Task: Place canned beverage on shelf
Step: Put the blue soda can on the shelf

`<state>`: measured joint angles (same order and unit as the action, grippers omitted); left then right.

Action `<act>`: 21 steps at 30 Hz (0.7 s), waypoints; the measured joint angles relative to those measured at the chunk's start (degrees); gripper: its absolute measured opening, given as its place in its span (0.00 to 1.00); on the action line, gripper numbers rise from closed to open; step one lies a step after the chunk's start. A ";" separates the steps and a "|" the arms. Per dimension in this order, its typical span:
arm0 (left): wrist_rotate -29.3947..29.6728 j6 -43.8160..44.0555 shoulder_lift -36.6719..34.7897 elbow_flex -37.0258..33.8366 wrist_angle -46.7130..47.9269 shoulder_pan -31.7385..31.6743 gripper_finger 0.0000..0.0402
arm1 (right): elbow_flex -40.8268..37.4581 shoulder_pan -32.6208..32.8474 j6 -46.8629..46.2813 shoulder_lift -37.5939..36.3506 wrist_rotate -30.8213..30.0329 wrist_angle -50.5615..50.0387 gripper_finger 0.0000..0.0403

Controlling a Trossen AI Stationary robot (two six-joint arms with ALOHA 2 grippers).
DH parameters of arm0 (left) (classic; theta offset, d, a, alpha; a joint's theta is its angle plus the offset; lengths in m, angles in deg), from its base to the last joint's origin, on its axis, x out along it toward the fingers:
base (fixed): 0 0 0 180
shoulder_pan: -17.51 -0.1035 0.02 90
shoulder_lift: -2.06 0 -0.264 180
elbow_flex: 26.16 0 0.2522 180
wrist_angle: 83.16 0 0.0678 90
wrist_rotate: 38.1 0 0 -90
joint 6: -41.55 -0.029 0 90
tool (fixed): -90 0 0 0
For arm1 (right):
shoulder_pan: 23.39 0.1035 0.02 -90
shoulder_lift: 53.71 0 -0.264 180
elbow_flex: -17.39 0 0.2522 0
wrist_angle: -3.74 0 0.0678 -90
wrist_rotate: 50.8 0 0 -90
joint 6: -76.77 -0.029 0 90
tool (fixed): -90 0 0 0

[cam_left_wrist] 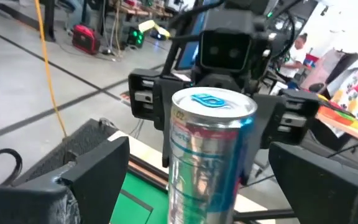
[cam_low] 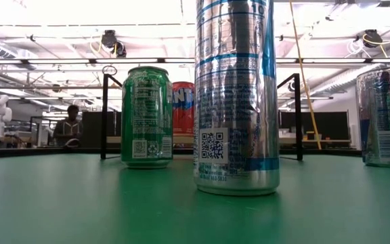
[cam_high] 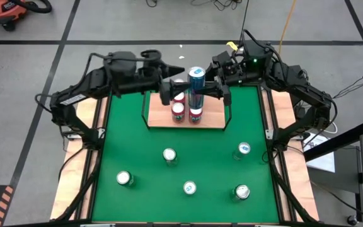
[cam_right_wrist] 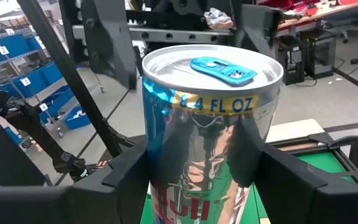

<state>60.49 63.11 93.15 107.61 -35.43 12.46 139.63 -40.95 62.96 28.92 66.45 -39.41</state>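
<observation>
A tall silver-and-blue beverage can (cam_high: 196, 79) with a blue pull tab stands upright, raised above the small light-wood shelf board with thin black rails (cam_high: 156, 120) at the far end of the green mat. Three short red-and-white cans (cam_high: 178, 112) already stand together on that board.

Glossy silver metal on the tall can (cam_right_wrist: 210, 124), smooth and mirror-bright, with a blue metal pull tab (cam_right_wrist: 222, 70) on a brushed lid. Matt black plastic on the fingers (cam_right_wrist: 129, 177) pressed against its sides. Same dull black plastic on the left gripper (cam_left_wrist: 179, 168), spread wide. Pale, smooth wood on the shelf (cam_high: 210, 120), edged by thin black metal rails. Matt green mat (cam_high: 144, 164), cloth-like, faintly reflective in the low view. Shiny printed metal on the green can (cam_low: 146, 115). Light raw wood on the tabletop (cam_high: 74, 176) edges.
</observation>
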 joint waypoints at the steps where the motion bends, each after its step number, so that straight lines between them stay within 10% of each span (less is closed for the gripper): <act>1: -1.01 0.00 0.36 0.00 -0.43 -0.67 0.96 | 0.00 0.00 -0.12 0.04 -0.06 -0.10 0.58; 21: -14.99 -2.43 3.81 0.00 -5.82 -4.71 0.96 | 0.04 0.02 -0.54 0.96 -1.28 -2.09 0.58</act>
<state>45.50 60.67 96.96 107.61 -41.25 7.75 139.67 -40.93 62.42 29.88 65.16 -41.51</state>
